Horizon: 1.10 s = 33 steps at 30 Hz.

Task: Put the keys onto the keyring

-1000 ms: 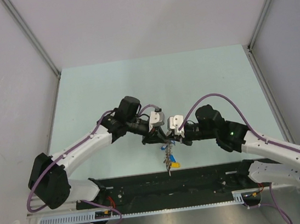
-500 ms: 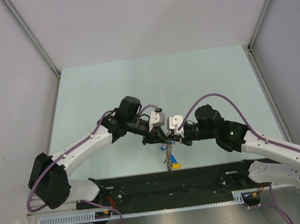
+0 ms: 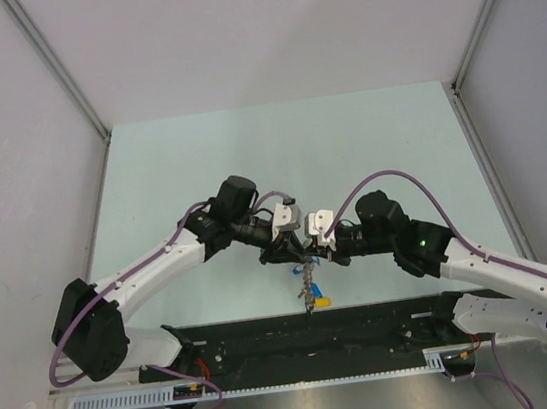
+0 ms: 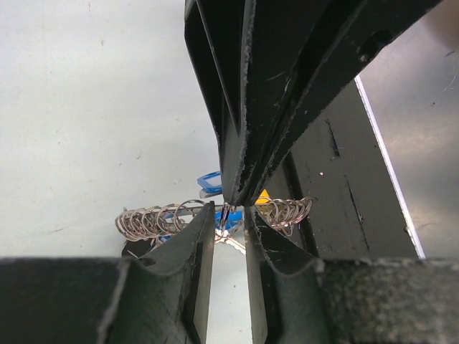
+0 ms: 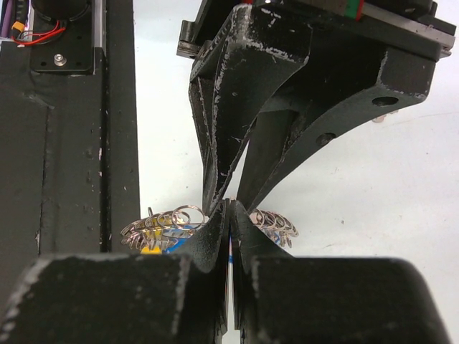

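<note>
Tip to tip above the table's (image 3: 346, 144) near edge. The right gripper (image 5: 229, 215) is clenched on the keyring (image 3: 309, 285), whose coil of small rings dangles below, blue tag (image 4: 209, 183) showing. The left gripper (image 4: 229, 211) is a sliver apart around a thin wire; whether it is grasping, I cannot tell.

White arms (image 3: 147, 274), blk joints (image 3: 235, 197), purple cables (image 3: 391, 176)

left hand (image 3: 295, 250) | right hand (image 3: 314, 252) | tips meeting | keyring (image 3: 310, 285) at tips, trailing toward near edge
</note>
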Each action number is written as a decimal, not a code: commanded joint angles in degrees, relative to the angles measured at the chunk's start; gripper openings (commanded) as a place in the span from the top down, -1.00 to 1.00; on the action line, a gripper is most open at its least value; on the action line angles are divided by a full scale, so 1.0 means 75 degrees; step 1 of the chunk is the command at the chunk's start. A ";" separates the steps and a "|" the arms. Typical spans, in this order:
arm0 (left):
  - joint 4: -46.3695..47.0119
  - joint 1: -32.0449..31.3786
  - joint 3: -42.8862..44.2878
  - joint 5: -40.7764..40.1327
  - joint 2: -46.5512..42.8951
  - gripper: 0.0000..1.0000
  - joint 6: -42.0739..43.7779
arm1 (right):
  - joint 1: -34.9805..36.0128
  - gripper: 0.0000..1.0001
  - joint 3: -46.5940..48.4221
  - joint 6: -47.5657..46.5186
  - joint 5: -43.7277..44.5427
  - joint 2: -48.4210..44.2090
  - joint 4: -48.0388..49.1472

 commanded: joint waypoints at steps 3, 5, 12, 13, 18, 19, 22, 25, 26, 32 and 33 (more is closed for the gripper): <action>0.0102 -0.0045 -0.0066 -0.0038 0.0009 0.46 0.0110 | 0.0024 1.00 0.0479 -0.0045 -0.0025 -0.0127 0.0399; 0.0090 -0.0045 -0.0101 -0.0143 -0.0049 0.43 0.0146 | 0.0035 1.00 0.0479 -0.0034 -0.0025 -0.0138 0.0399; 0.0172 -0.0045 -0.0277 -0.0167 -0.0166 0.42 0.0227 | 0.0035 1.00 0.0479 0.0001 -0.0036 -0.0162 0.0388; 0.0218 -0.0045 -0.0288 -0.0156 -0.0155 0.42 0.0204 | 0.0035 1.00 0.0479 -0.0010 -0.0048 -0.0173 0.0399; 0.0464 -0.0045 -0.0323 0.0020 -0.0190 0.49 0.0017 | 0.0035 1.00 0.0479 -0.0010 -0.0048 -0.0162 0.0376; 0.0592 -0.0045 -0.0335 0.0067 -0.0225 0.49 -0.0030 | 0.0035 1.00 0.0479 -0.0010 -0.0060 -0.0162 0.0376; 0.0862 -0.0045 -0.0394 0.0172 -0.0318 0.49 -0.0194 | 0.0035 1.00 0.0468 0.0002 -0.0048 -0.0138 0.0352; 0.0968 -0.0045 -0.0417 0.0231 -0.0342 0.55 -0.0253 | 0.0047 1.00 0.0479 0.0002 -0.0036 -0.0162 0.0341; 0.0957 -0.0045 -0.0441 0.0243 -0.0331 0.58 -0.0253 | 0.0047 1.00 0.0479 0.0002 -0.0036 -0.0162 0.0352; 0.0875 -0.0045 -0.0441 0.0184 -0.0330 1.00 -0.0229 | 0.0035 1.00 0.0468 0.0037 0.0092 -0.0243 0.0236; 0.0887 -0.0045 -0.0441 0.0173 -0.0354 0.99 -0.0229 | 0.0035 1.00 0.0468 0.0037 0.0151 -0.0255 0.0154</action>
